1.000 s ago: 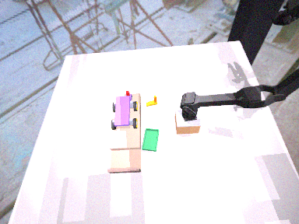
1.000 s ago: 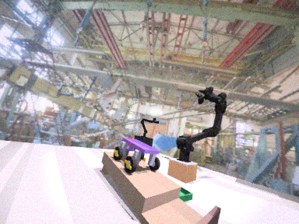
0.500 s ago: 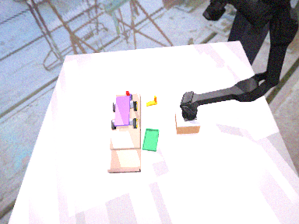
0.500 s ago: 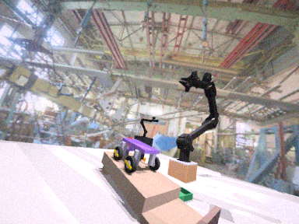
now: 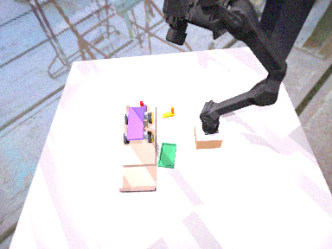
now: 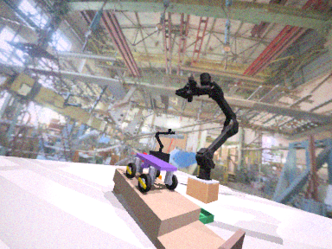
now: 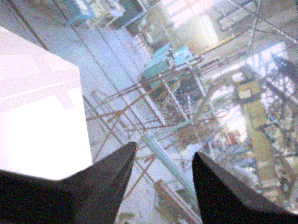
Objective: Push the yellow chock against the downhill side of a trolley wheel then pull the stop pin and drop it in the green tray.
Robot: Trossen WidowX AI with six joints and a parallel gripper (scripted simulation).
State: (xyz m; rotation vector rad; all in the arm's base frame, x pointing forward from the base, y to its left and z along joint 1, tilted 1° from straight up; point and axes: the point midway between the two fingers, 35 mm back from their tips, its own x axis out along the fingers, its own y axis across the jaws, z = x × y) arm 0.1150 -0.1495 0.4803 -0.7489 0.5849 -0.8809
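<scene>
The purple trolley (image 5: 136,123) (image 6: 156,162) stands on the upper part of the wooden ramp (image 5: 139,154) (image 6: 173,204). The red-headed stop pin (image 5: 142,104) is at its uphill end. The yellow chock (image 5: 167,115) with its orange handle lies on the table to the right of the ramp in the top view. The green tray (image 5: 168,156) (image 6: 207,215) lies beside the ramp, nearer its lower end. My gripper (image 7: 164,152) (image 6: 178,92) is raised high above the table, away from all of these. Its fingers are part-way open with nothing between them.
The arm's wooden base block (image 5: 208,142) (image 6: 202,190) stands on the white table (image 5: 242,194) (image 7: 45,130), right of the tray. A low lip (image 6: 233,241) crosses the ramp's bottom end. The wrist view shows a table corner and the room beyond.
</scene>
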